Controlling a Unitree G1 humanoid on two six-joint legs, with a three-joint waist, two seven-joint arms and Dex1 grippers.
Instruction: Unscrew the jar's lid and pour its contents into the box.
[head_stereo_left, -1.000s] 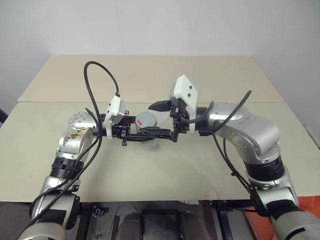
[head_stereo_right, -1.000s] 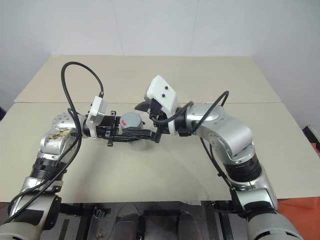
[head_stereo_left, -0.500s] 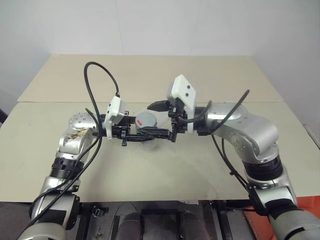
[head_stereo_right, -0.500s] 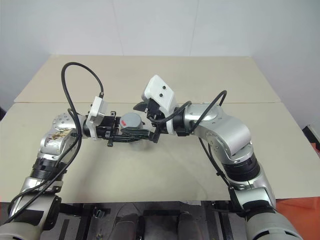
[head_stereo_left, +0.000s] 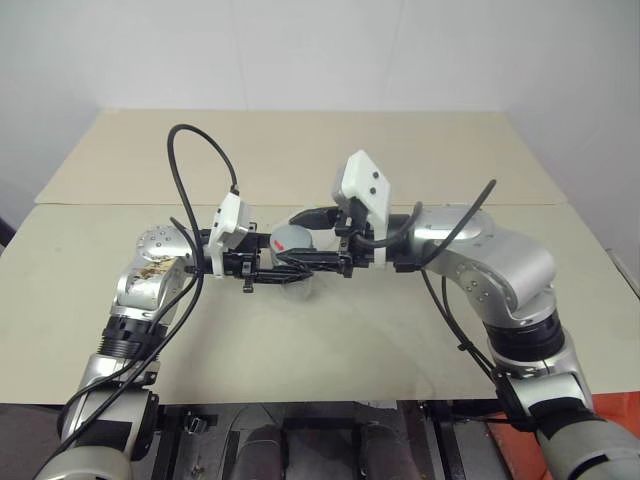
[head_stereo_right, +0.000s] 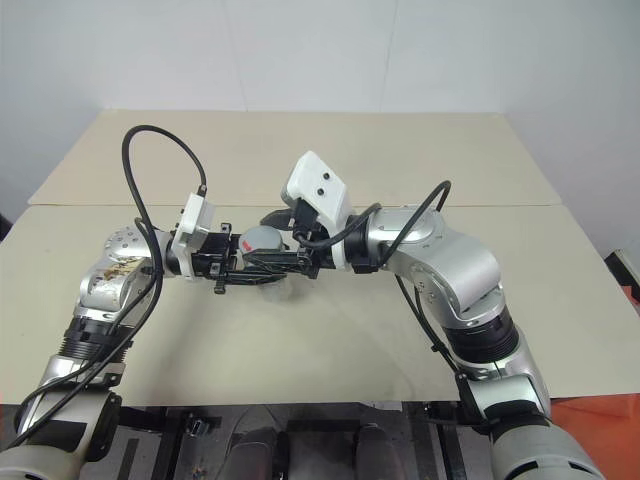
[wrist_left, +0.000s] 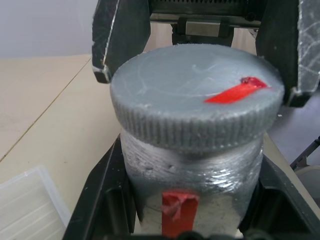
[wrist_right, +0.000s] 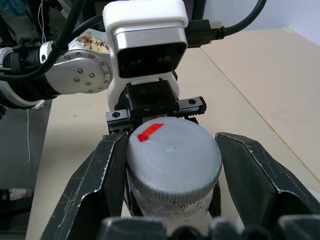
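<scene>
The jar (wrist_left: 190, 175) stands upright above the table with a red strip down its wrapped side, and my left gripper (head_stereo_left: 285, 266) is shut on its body from the left. Its grey ribbed lid (wrist_left: 195, 95) carries a red mark and sits on the jar. My right gripper (head_stereo_left: 303, 240) comes in from the right, and its two black fingers (wrist_right: 105, 175) press on opposite sides of the lid's rim. The contents are hidden inside the jar. A corner of the clear plastic box (wrist_left: 25, 205) lies on the table below the jar.
The beige table (head_stereo_left: 330, 340) stretches wide on all sides, with a seam (head_stereo_left: 100, 205) across it behind the arms. A black cable (head_stereo_left: 195, 170) loops up from my left wrist and another (head_stereo_left: 470, 215) arcs over my right forearm.
My right gripper's fingers have drawn together a little until they sit against the lid. Both arms and the jar have kept their place.
</scene>
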